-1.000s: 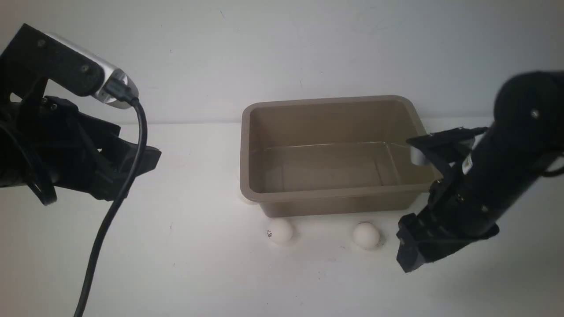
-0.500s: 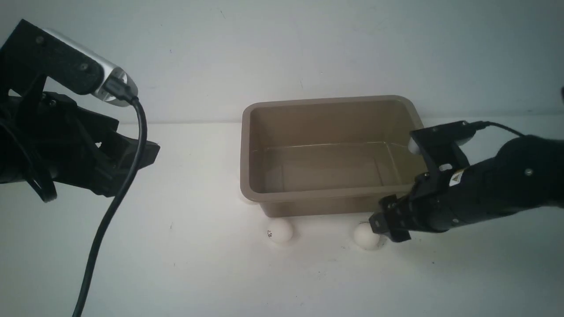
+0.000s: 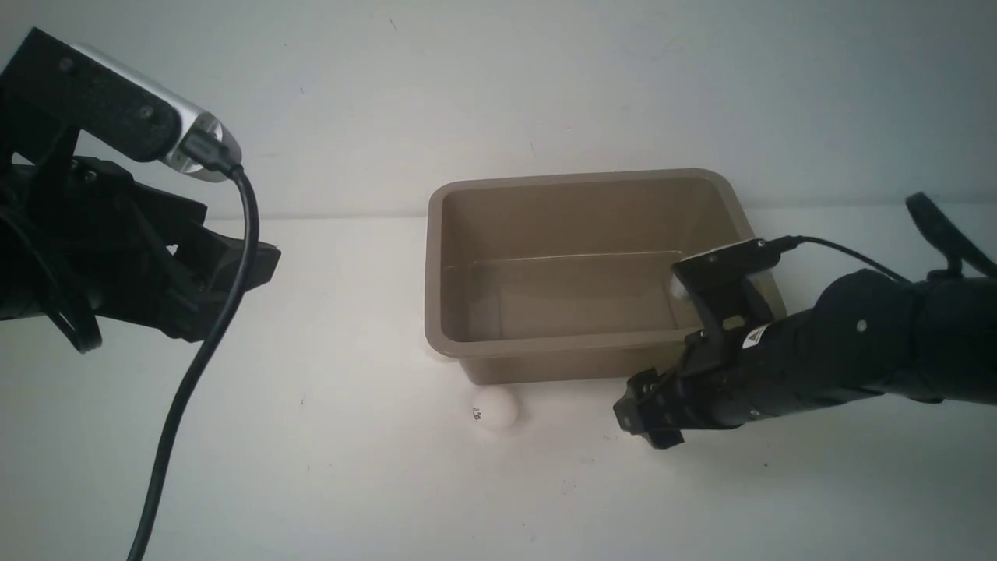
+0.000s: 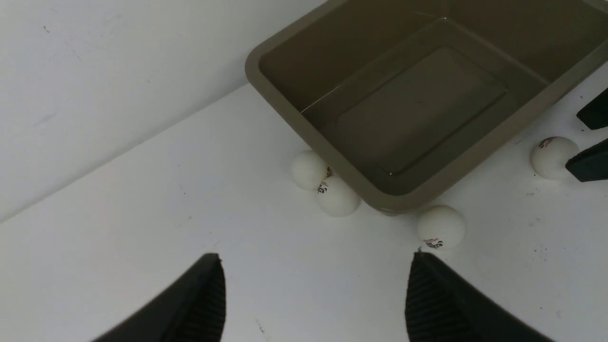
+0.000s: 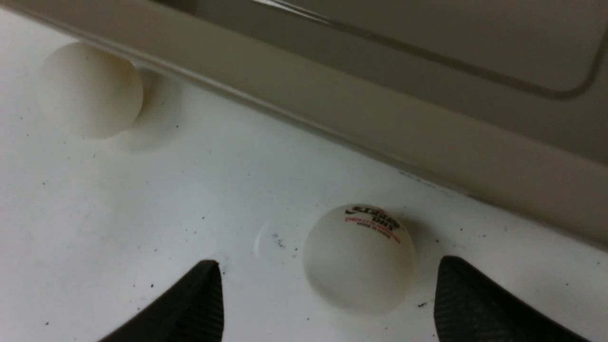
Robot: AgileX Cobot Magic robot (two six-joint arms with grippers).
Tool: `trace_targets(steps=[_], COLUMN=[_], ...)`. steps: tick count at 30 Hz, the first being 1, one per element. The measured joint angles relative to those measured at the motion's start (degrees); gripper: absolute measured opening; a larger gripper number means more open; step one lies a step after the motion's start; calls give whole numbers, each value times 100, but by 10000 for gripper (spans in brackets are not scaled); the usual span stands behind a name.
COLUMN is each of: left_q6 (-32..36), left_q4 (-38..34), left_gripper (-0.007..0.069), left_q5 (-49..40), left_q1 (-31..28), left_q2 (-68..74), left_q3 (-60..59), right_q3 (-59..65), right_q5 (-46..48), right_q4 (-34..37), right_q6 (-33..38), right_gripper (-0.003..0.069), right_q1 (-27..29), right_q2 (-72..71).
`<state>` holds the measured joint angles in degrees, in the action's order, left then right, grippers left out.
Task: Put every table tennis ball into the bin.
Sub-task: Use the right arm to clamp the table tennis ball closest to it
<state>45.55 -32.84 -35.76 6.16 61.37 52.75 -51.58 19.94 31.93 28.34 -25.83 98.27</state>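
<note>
Right gripper: The black right gripper (image 3: 643,421) is down low at the white table top (image 3: 350,483), just in front of the bin. Its two fingers (image 5: 479,308) stand wide apart. They hold nothing.

Ball at the gripper: A small white table tennis ball with red and black print (image 5: 359,256) sits on the table between those two fingers. It is nearer to one finger than the other. I see no finger touching it. In the front view the gripper hides this ball.

Step now: I think this is the reach for the first ball. The fingers are around it but not closed on it.

Next move: The fingers should close softly on the middle of the ball, so it does not pop out or roll away. Then the ball must go up over the rim and be let go inside.

Bin: The grey-brown plastic bin with rounded corners (image 3: 584,178) stands right behind this ball. It has no ball inside.

Other balls: A small white ball with a dark mark (image 3: 495,407) lies near the bin's front wall, more to the left. A third white ball (image 4: 308,169) and a fourth white ball (image 4: 338,195) touch each other beside the bin's left wall.

Left gripper: The black left gripper (image 3: 257,273) hangs above the table, well apart from the bin. Its fingers are apart with nothing between them.
</note>
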Motion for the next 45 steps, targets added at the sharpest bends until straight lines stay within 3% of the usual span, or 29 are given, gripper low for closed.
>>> trace_targets(steps=[33,37,40,41,45], left_q6=[0,0,0,0,0], left_q4=[0,0,0,0,0], left_gripper=[457,457,457,457,457], left_q5=[5,5,5,5,5], left_q1=[0,0,0,0,0], left_q2=[0,0,0,0,0], left_q3=[0,0,0,0,0], right_q3=[-336,-338,-338,-338,-338], right_q5=[-129,-173,-179,-179,-131], right_q4=[68,68,68,68,68], right_q6=[134,134,134,134,134], right_gripper=[534,501,429,365,362], right_q1=[0,0,0,0,0], right_q2=[901,925,925,925,925])
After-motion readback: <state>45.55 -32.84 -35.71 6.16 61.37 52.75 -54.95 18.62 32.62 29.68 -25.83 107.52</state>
